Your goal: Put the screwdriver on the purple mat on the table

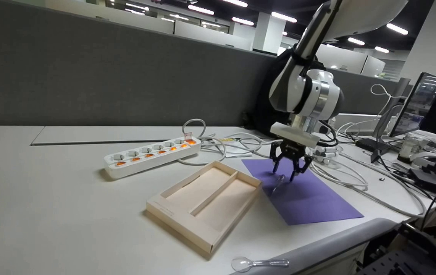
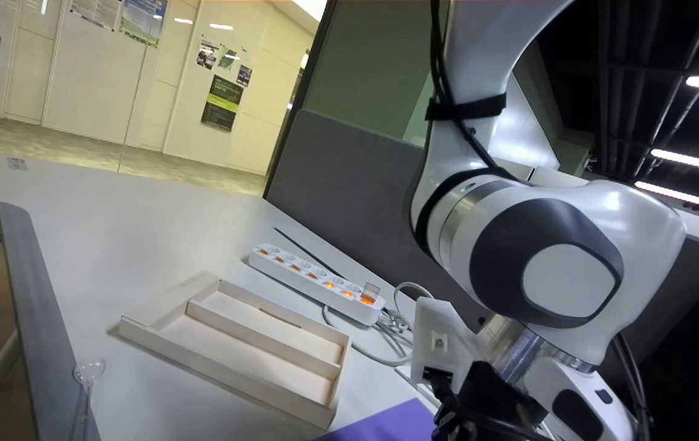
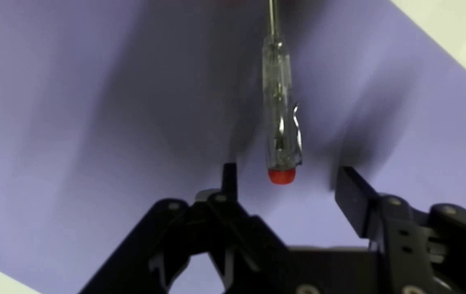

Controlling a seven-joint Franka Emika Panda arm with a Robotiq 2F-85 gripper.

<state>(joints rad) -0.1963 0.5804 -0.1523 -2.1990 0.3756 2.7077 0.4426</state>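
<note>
In an exterior view, the screwdriver (image 1: 278,183) is seen on the purple mat (image 1: 317,200), below the fingers (image 1: 276,167). In an exterior view, only one corner (image 2: 392,425) of the mat is shown, the fingers being hidden. In the wrist view, the tool's red cap (image 3: 282,176) is revealed between the widely spread fingers of the gripper (image 3: 285,168), touched by neither.

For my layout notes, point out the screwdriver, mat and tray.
Screwdriver (image 3: 278,102): wrist view, on its clear handle.
Mat (image 1: 311,198): in an exterior view, on its bare surface.
Tray (image 1: 205,203): in an exterior view, on its divider.
</note>
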